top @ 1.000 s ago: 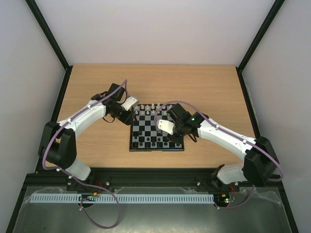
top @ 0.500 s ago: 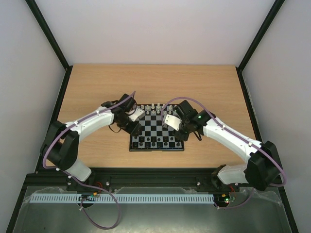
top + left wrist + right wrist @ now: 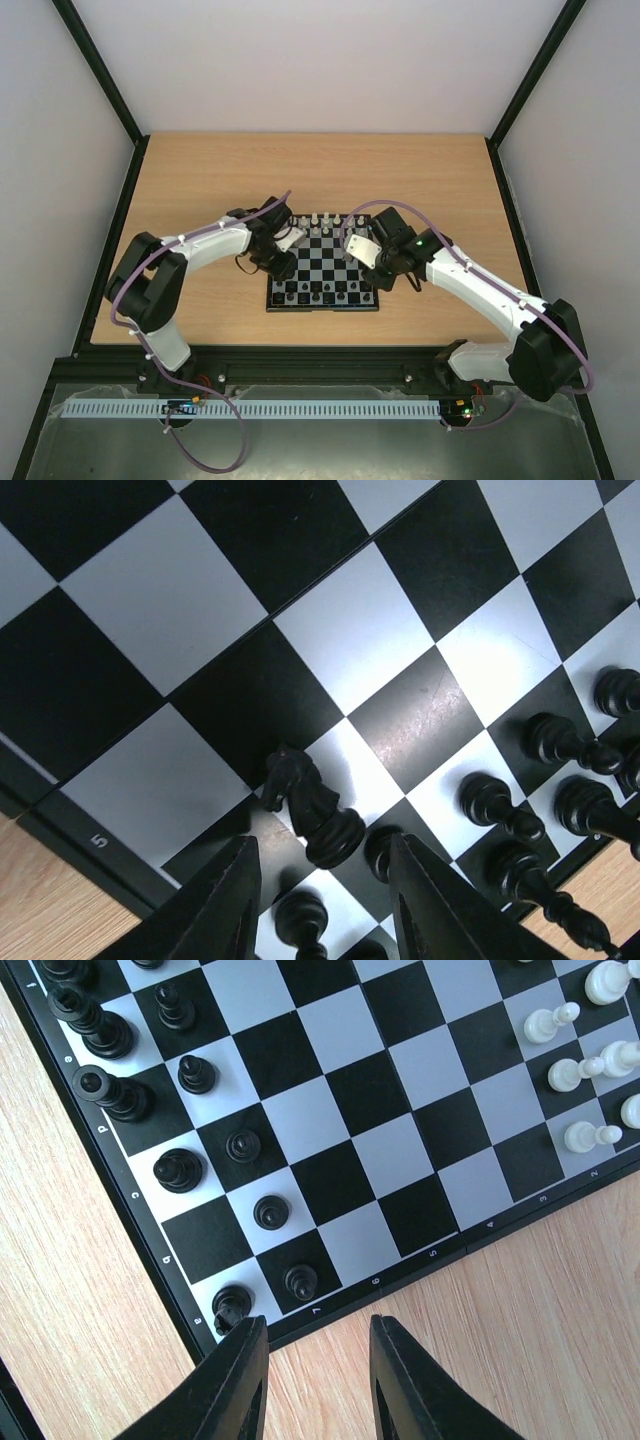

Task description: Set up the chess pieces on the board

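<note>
The black knight figurine (image 3: 310, 805) lies on its side on a pale square close to the left edge of the small black-and-grey checkered chessboard (image 3: 322, 265). Its round base sits just inside the mouth of the left gripper (image 3: 322, 842), whose two black fingers (image 3: 228, 905) are spread to either side of it with a gap showing on both sides, so nothing is clamped. A second black piece (image 3: 381, 850) stands just beside the inner face of the finger on the right of that wrist view, and a third black piece (image 3: 300, 920) sits deeper in the gap between the fingers, so the knight is crowded there. More black pawns (image 3: 500, 808) stand in two rows toward the board's near left corner. The board lies on the light wooden table (image 3: 200, 180), midway between its side edges and closer to its near edge than its far one. In the top view dark pieces line the board's near edge and pale ones its far edge. The right gripper (image 3: 317, 1322) hovers over the board's right edge, its black fingers (image 3: 410, 1385) parted with only the thin black rim and bare wood between them. A black corner piece (image 3: 231, 1306) stands on the near right corner square, just beside one fingertip; whether they touch cannot be told. A row of small black pawns (image 3: 270, 1212) runs along that side, and the white pieces (image 3: 585, 1138) stand well apart from them across bare checkered squares.
</note>
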`<state>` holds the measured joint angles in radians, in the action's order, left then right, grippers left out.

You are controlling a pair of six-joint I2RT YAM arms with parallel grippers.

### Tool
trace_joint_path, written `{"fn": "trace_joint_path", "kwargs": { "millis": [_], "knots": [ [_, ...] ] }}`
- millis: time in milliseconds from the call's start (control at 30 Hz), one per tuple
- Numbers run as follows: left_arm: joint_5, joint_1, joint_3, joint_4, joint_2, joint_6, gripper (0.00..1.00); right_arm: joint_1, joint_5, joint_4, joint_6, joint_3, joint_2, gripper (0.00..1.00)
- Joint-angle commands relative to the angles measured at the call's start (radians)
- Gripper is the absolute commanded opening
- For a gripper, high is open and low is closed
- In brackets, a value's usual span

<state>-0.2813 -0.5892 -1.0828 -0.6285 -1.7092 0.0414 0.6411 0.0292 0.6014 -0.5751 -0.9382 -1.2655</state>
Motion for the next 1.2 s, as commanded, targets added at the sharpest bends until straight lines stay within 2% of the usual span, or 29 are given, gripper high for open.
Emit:
{"fn": "trace_joint_path", "kwargs": {
  "millis": [0, 400, 767, 933, 1167],
  "knots": [
    [0.009, -0.016, -0.03, -0.003, -0.03, 0.019, 0.38, -0.012, 0.004, 0.042, 0.012, 0.023, 0.021, 0.29],
    [0.026, -0.037, -0.085, -0.006, -0.121, -0.003, 0.36, -0.016, 0.011, 0.033, 0.009, 0.04, 0.021, 0.29],
    [0.098, -0.122, -0.118, -0.008, -0.14, -0.077, 0.34, -0.017, 0.005, 0.022, 0.006, 0.062, 0.029, 0.29],
    [0.14, -0.124, -0.129, -0.017, -0.126, -0.126, 0.47, -0.018, 0.006, 0.017, 0.006, 0.07, 0.033, 0.3],
    [0.146, -0.111, -0.159, -0.109, -0.142, -0.251, 0.47, -0.02, 0.008, 0.015, 0.007, 0.075, 0.037, 0.3]
  ]
}}
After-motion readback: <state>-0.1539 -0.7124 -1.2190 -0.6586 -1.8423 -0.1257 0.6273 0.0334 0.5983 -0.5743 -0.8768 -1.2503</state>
